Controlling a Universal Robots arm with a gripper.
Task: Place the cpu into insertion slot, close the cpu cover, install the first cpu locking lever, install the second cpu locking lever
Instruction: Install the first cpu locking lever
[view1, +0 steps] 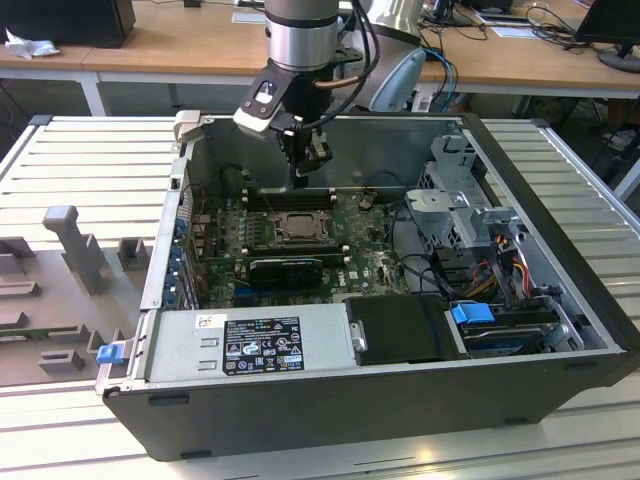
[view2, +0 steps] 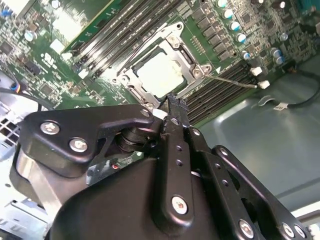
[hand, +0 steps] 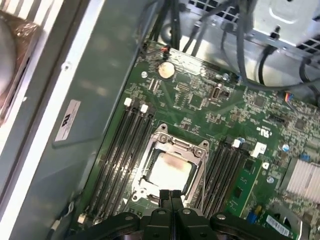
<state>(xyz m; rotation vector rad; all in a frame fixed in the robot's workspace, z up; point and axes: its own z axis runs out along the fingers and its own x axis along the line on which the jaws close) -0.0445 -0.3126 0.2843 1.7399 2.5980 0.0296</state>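
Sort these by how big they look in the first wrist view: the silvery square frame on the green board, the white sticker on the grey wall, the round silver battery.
Largest: the silvery square metal cpu cover.
Middle: the white rectangular sticker.
Smallest: the round silvery coin battery, by far.

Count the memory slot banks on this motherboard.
2. The first bank runs along one side of the insertion slot; the second bank runs along the opposite side. Board areas under the gripper may hide more.
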